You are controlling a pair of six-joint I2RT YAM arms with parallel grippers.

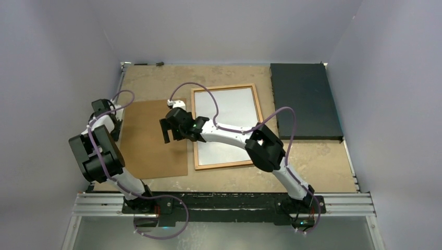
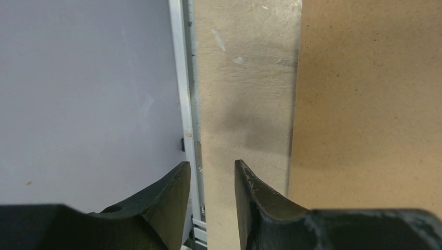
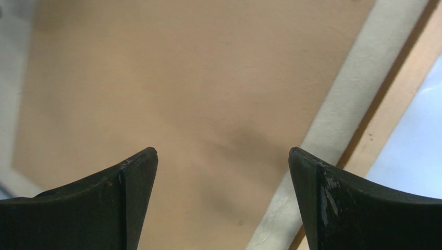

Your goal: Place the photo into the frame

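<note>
The frame (image 1: 194,130), with thin orange-brown wooden edges, lies flat at the table's middle. Its inside is a plain pale white surface (image 1: 229,120); no plant picture shows, so the photo's printed side is out of view. My right gripper (image 1: 168,130) hangs open and empty just left of the frame, over the right edge of the brown backing board (image 1: 151,140). In the right wrist view the gripper (image 3: 223,151) is wide open above the board (image 3: 156,78), with the frame's edge (image 3: 401,99) at right. My left gripper (image 1: 100,107) is partly closed and empty at the table's left side.
A dark black slab (image 1: 305,101) lies at the back right. In the left wrist view the left gripper (image 2: 211,164) is over a bare table strip between the metal side rail (image 2: 182,78) and the backing board (image 2: 375,104). Grey walls enclose the table.
</note>
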